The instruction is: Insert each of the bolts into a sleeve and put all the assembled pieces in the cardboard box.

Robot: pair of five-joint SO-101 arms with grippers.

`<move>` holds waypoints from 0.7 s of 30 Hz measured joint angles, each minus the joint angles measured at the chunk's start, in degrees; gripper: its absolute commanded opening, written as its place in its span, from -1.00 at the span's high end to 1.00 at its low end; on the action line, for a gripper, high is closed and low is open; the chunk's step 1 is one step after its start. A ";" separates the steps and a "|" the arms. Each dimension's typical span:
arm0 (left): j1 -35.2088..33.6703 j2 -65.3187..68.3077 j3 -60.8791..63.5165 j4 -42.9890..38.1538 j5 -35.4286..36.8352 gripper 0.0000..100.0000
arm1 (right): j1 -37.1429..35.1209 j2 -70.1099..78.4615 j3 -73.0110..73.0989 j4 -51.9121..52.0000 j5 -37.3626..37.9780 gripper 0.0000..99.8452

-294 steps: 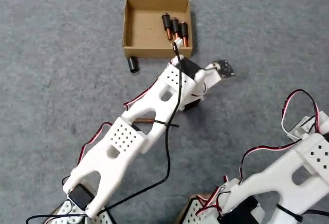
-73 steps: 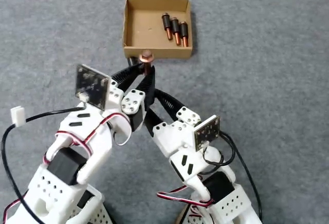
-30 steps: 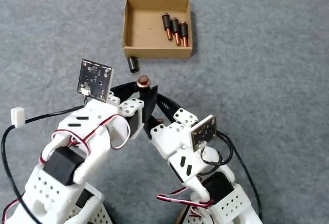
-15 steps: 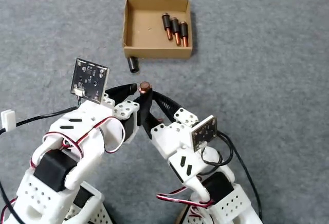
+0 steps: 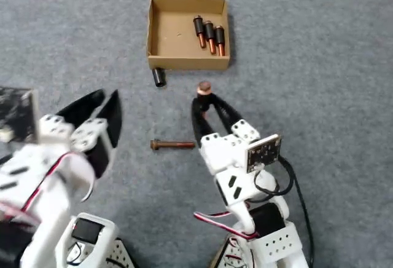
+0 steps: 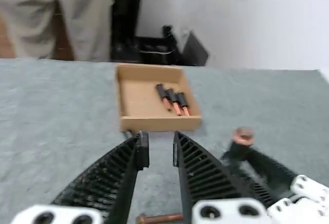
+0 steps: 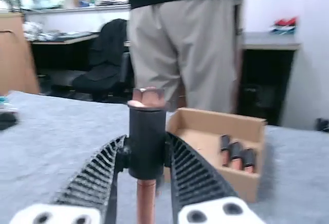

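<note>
the table (image 5: 319, 65) is covered in grey carpet-like felt. the right tool (image 5: 204, 103) is clamped on a black sleeve (image 7: 146, 142) held upright, with a copper bolt (image 7: 146, 96) through it. the left tool (image 6: 157, 149) hangs over the table with jaws apart, holding nothing. a loose bolt (image 5: 173, 145) lies flat between the arms. a spare sleeve (image 5: 159, 77) lies just beside the cardboard box (image 5: 187, 62), which holds three assembled pieces (image 5: 209, 33). behind the table are a white wall (image 6: 247, 18), a desk (image 7: 267, 41) and a black office chair (image 7: 110, 49).
</note>
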 measured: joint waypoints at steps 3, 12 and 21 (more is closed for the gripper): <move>-4.84 -0.26 -1.58 1.67 0.00 0.83 | 1.23 1.93 -3.60 -0.79 2.55 1.00; -10.29 -0.18 -1.58 2.20 0.00 0.83 | 4.40 38.95 -16.35 -25.05 3.69 1.00; -10.37 -2.99 -1.58 9.49 0.00 0.83 | 4.57 82.90 -35.52 -46.68 3.69 1.00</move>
